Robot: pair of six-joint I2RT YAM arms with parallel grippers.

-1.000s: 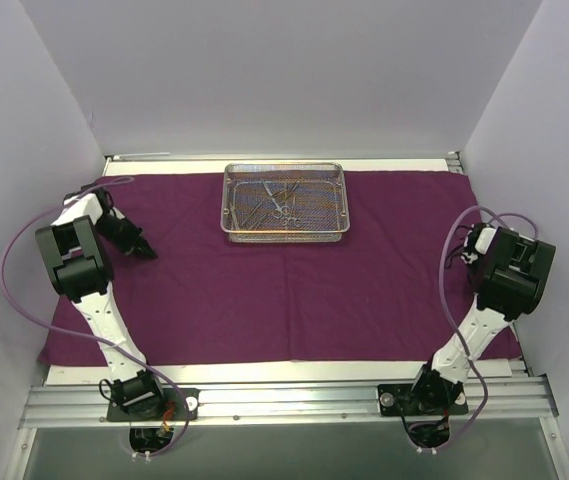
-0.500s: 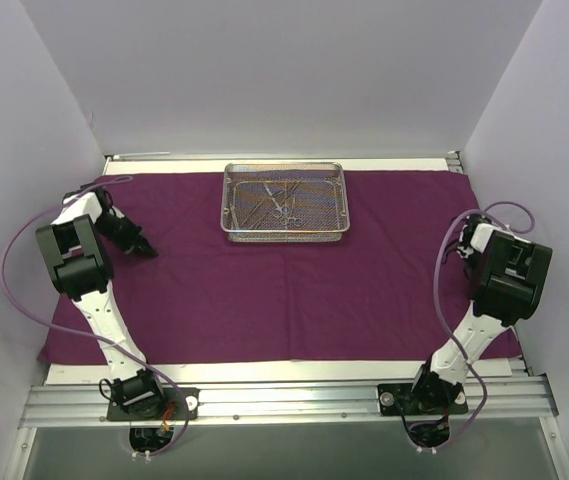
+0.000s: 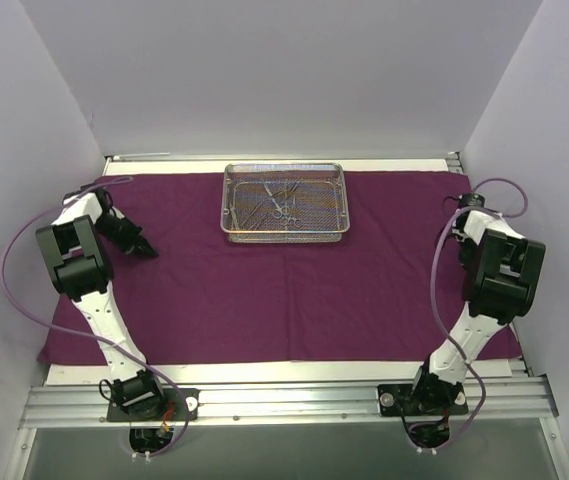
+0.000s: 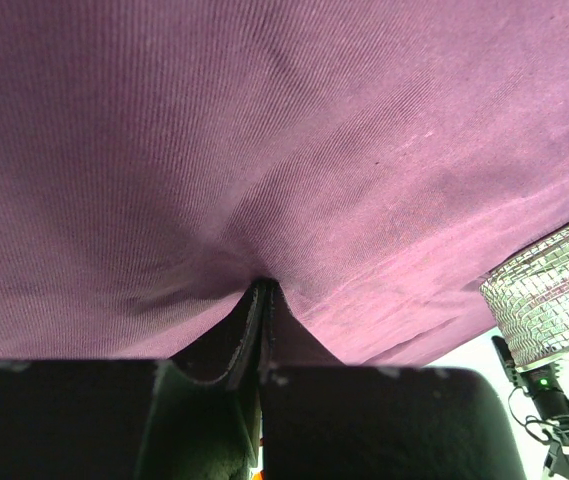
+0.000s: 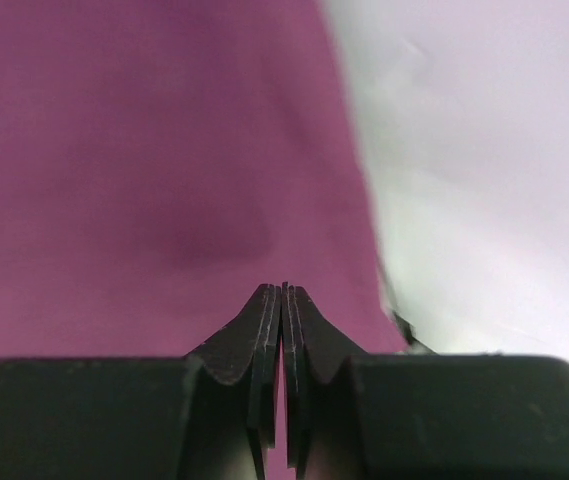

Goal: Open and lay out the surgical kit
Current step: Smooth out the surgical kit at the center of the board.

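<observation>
The dark magenta cloth wrap (image 3: 294, 290) lies spread flat over the table. The silver wire-mesh tray (image 3: 232, 205) stands on it at the back centre, with slim metal instruments (image 3: 280, 202) inside. My left gripper (image 3: 145, 248) is low on the cloth's left part. In the left wrist view its jaws (image 4: 262, 284) are shut, and creases in the cloth (image 4: 264, 130) run into the tips. The tray's corner (image 4: 549, 295) shows at the right there. My right gripper (image 3: 462, 203) is near the cloth's back right corner. It is shut and empty (image 5: 282, 289) above the cloth (image 5: 134, 150).
White enclosure walls stand at the left, back and right; the right wall (image 5: 484, 150) is close to my right gripper. A metal rail (image 3: 284, 400) carries the arm bases at the front. Purple cables (image 3: 14, 290) loop beside each arm.
My right arm has swung its wrist toward the back right corner of the cloth. The left arm, cloth and tray have not moved.
</observation>
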